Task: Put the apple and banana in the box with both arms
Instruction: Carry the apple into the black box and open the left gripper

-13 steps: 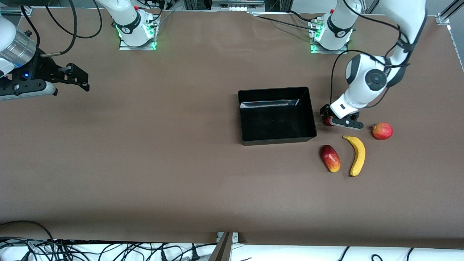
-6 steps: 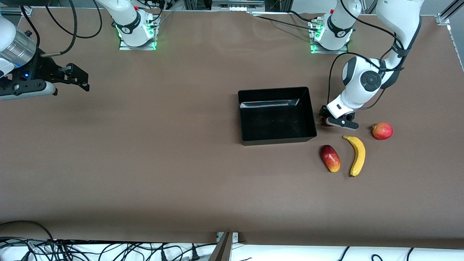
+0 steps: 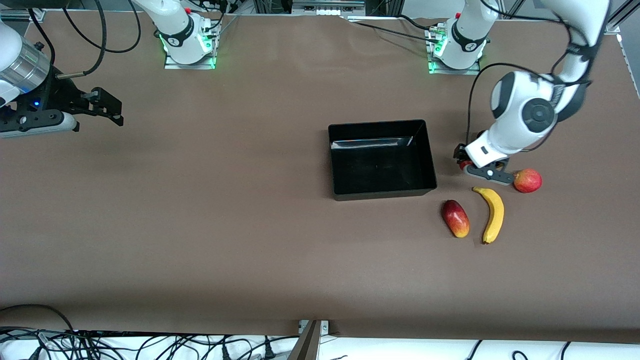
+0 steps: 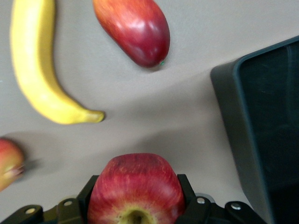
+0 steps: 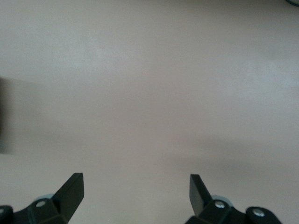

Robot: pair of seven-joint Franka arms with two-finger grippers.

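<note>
You see left gripper (image 4: 135, 205) clamped on apple (image 4: 135, 189), red, yellow-streaked, pale stem dimple, over table (image 3: 200, 210) beside box (image 3: 382, 190). Banana (image 3: 492, 214) near left arm's end. Right gripper (image 5: 135, 193) waits, fingers apart, empty.

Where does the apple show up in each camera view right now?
Front view: apple mostly hidden between the left gripper's jaws, beside the box.
Left wrist view: apple fills the jaws.
Right wrist view: not in it.
Shared landmark: the banana.
</note>
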